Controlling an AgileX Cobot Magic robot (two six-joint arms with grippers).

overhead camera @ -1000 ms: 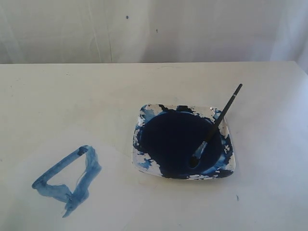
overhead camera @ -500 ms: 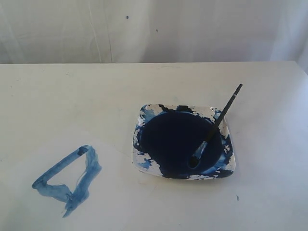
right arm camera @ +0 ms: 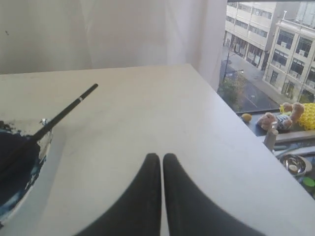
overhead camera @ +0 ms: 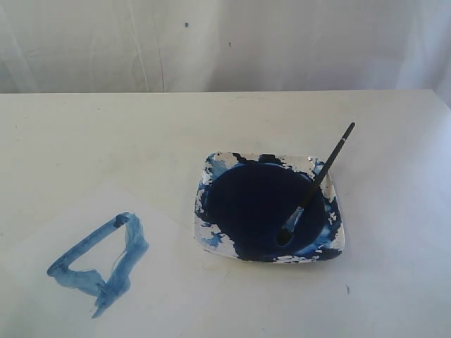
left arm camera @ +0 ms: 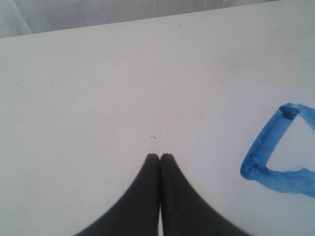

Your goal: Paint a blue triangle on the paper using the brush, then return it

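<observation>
Triangle: streaky blue outline, blotchy corners, on paper toward table's front-left. Brush: black handle, bristles in dish, leaning over far-right rim. Left gripper, right gripper: pressed together, empty.

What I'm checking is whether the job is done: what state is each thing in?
paper: lying flat on the table.
blue triangle: painted, streaky outline on the paper.
dish: holding dark blue paint.
brush: not held, bristles in the dish, handle leaning over its rim.
left gripper: shut, empty.
right gripper: shut, empty.
</observation>
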